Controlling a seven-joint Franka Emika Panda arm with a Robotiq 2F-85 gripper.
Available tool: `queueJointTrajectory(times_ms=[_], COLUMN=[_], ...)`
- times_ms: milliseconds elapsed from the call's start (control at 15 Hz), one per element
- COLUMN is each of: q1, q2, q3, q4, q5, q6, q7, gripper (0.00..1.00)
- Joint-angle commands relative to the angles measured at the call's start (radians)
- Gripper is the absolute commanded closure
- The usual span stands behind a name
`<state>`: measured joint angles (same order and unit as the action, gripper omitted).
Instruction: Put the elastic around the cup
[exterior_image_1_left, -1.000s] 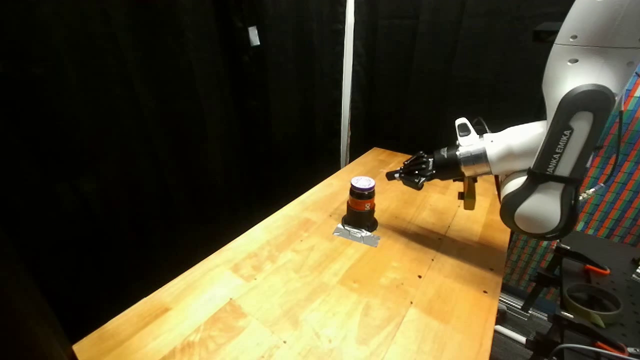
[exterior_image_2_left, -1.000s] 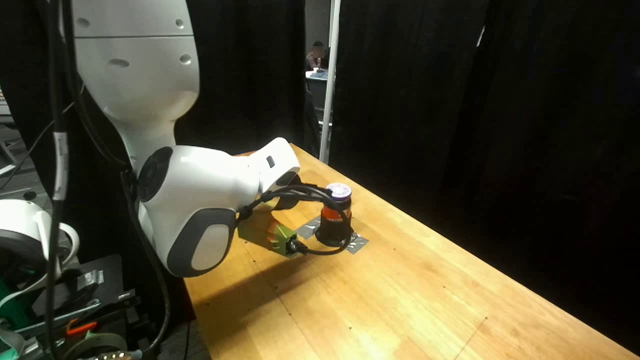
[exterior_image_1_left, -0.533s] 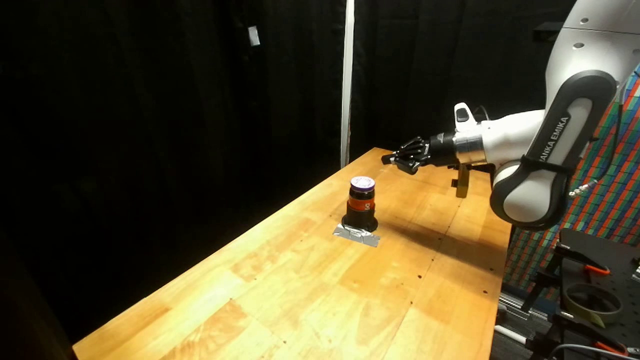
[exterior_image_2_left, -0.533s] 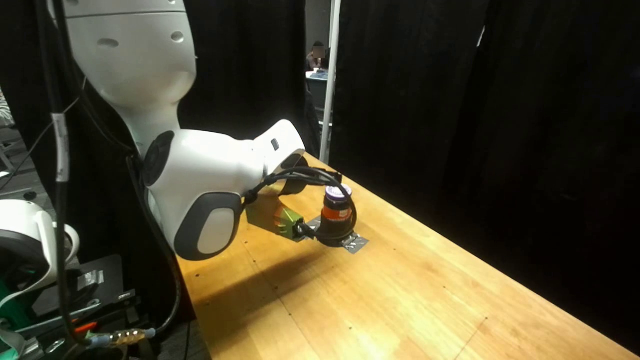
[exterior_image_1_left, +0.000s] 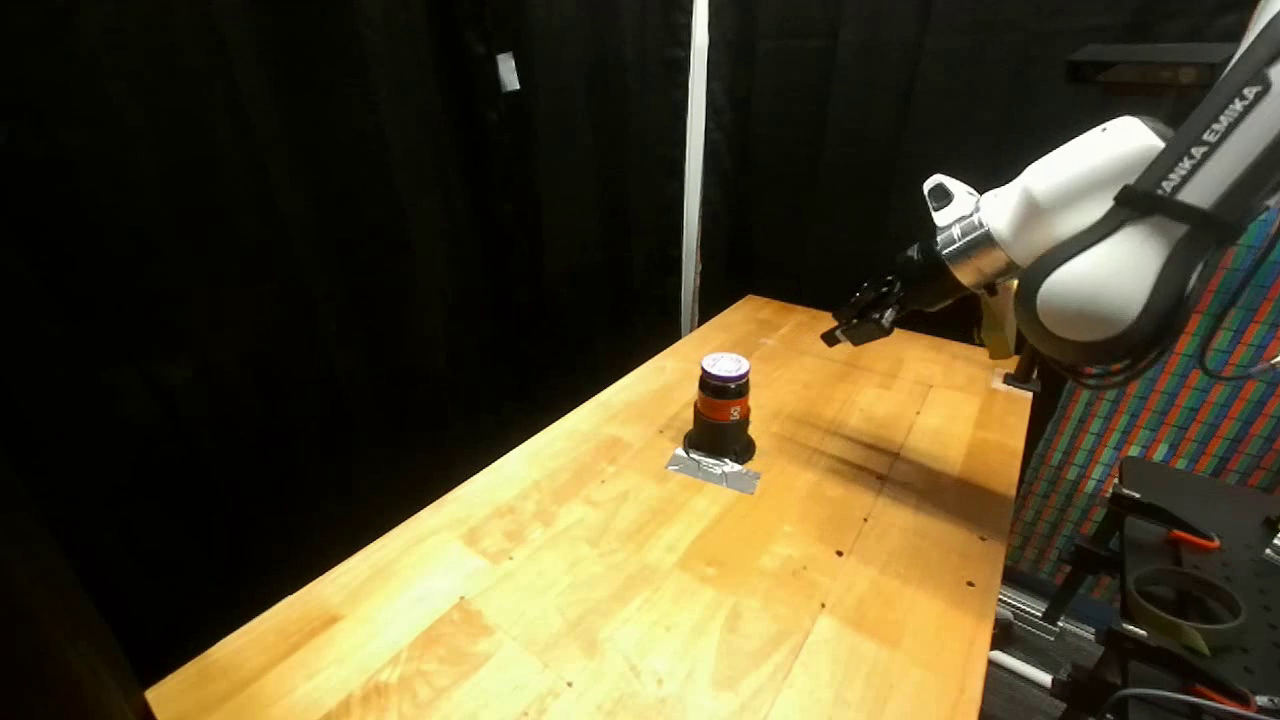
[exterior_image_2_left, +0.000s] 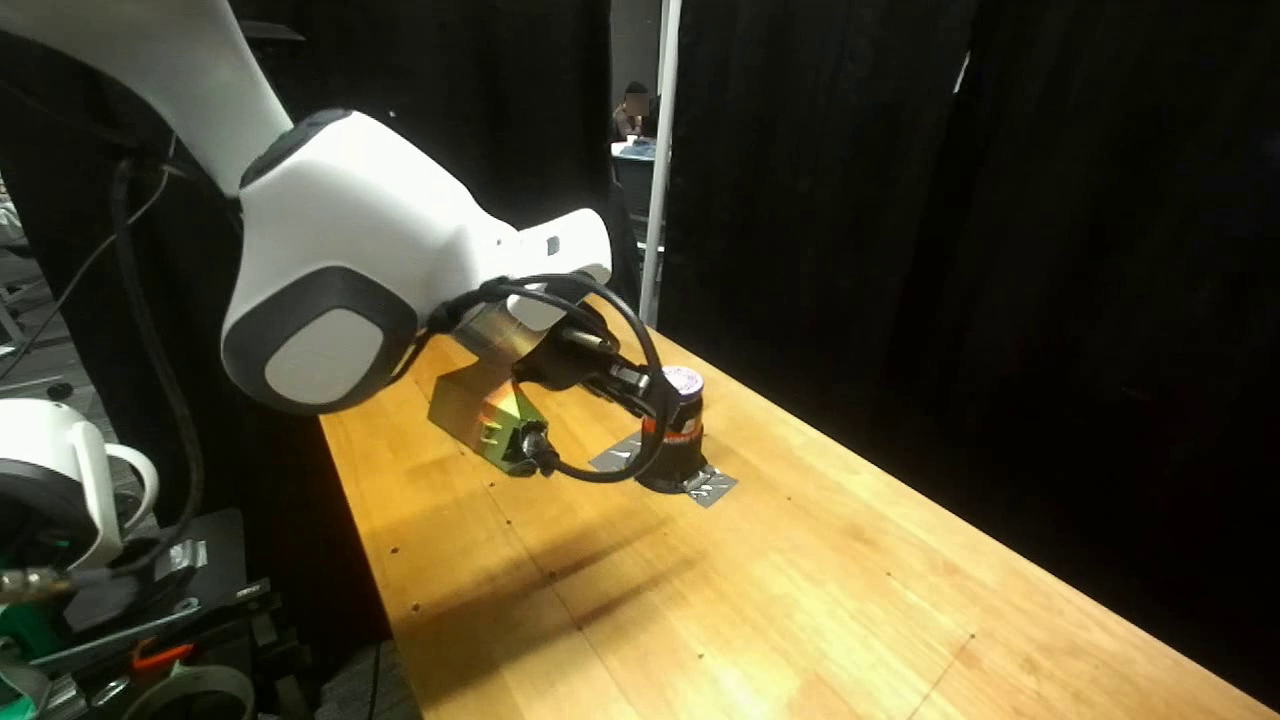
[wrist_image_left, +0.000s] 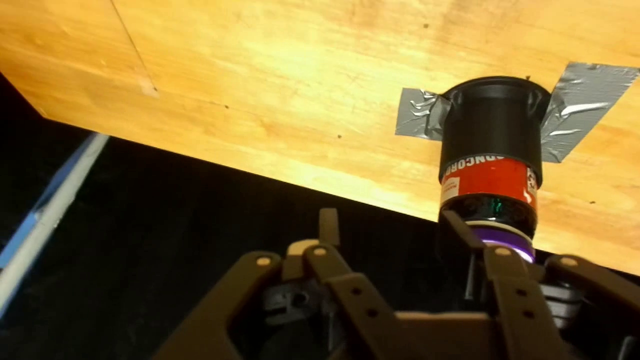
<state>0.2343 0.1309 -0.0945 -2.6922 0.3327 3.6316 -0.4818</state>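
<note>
Standing upright in a black holder (wrist_image_left: 492, 122) on the wooden bench (exterior_image_1_left: 600, 560), the cup (exterior_image_1_left: 723, 405) shows its orange band and purple-edged lid in both exterior views, but only the wrist view makes the larger white lettering readable, part of it lost round the curve. The wrist view also shows silver tape (wrist_image_left: 582, 107) on 2 sides of the holder, where an exterior view gives 1 strip (exterior_image_1_left: 715, 470).

The end effector (wrist_image_left: 395, 230) has its 2 fingers (wrist_image_left: 329, 225) spread apart with dark curtain (wrist_image_left: 200, 225) between them; 1 fingertip covers part of the lid in that view. An exterior view sets them above the bench, clear of the cup, their gap hard to make out. In an exterior view a looped cable (exterior_image_2_left: 600, 477) crosses the cup, hiding some of band and holder.

The arm (exterior_image_1_left: 1090, 190) is cut off by the frame edge. A pale pole (exterior_image_1_left: 694, 170) stands by the curtain; beyond it sits a person (exterior_image_2_left: 630, 125), face blurred. A ring-shaped roll (exterior_image_1_left: 1160, 622) lies on a dark shelf (exterior_image_1_left: 1160, 482) beside the bench.
</note>
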Motion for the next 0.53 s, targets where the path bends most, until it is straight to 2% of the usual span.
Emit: queueJointTrajectory(times_ms=[0,133,333,467], q1=[0.104,0.092,0.082,0.087], q2=[-0.145,-0.144,-0.160,-0.184], q3=[-0.123,-0.114,-0.088,-0.080], q4=[0.012,0.035,0.047,0.054], q5=[0.283,0.459,0.707,0.833], q6=[-0.187,-0.185,-0.163,-0.164], q7=[-0.249,-0.403,-0.606,-0.684], gripper=[0.13,0.00,0.00,0.00])
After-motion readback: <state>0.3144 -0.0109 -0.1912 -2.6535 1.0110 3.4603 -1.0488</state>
